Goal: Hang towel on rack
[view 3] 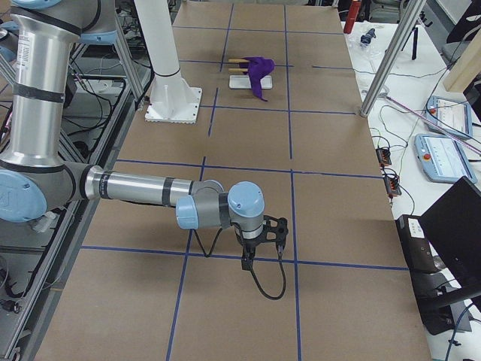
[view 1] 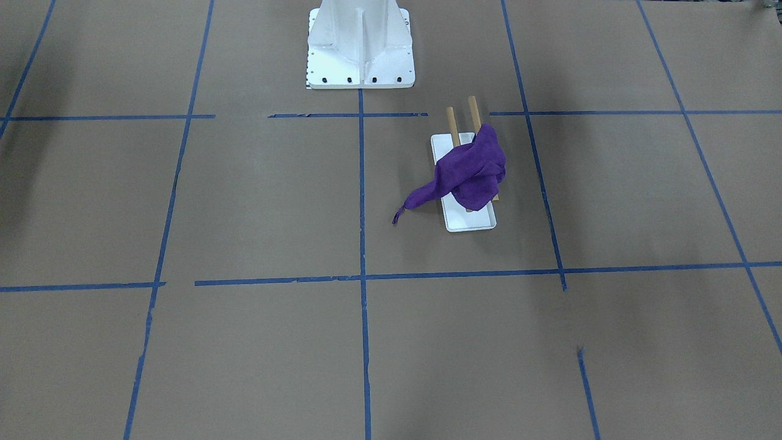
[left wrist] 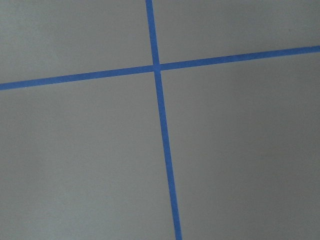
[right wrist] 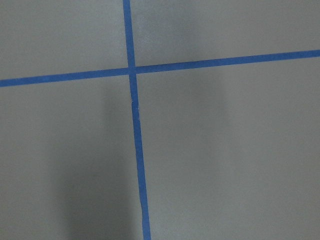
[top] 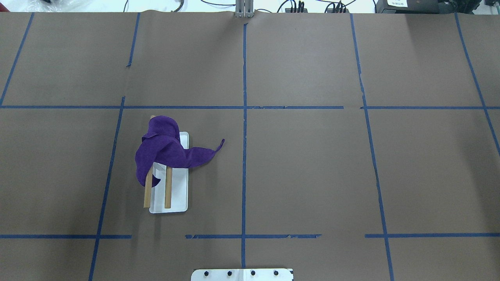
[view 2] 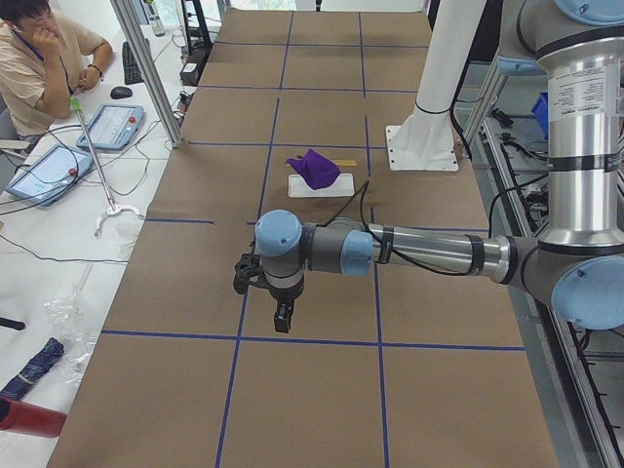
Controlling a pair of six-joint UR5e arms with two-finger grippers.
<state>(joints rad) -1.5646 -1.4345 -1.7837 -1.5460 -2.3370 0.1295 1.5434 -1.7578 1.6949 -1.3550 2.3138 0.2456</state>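
Towel, purple and bunched, lies draped over both dowels of the rack. It covers the dowel ends farther from the pedestal, while the ends nearer the pedestal stay bare. One twisted corner trails off the rack's white tray, on the side toward the centre tape line, and its tip rests on the brown counter just beside the rack. The rack sits flat on the counter, in the robot's left half.

Both arms are well apart from the rack, out over the two ends of the counter. The left fingers and right fingers hang above bare counter and point down. Each appears only in a side view, so I cannot tell whether either pair is spread or closed. Both wrist views show only brown counter and a crossing of blue tape.
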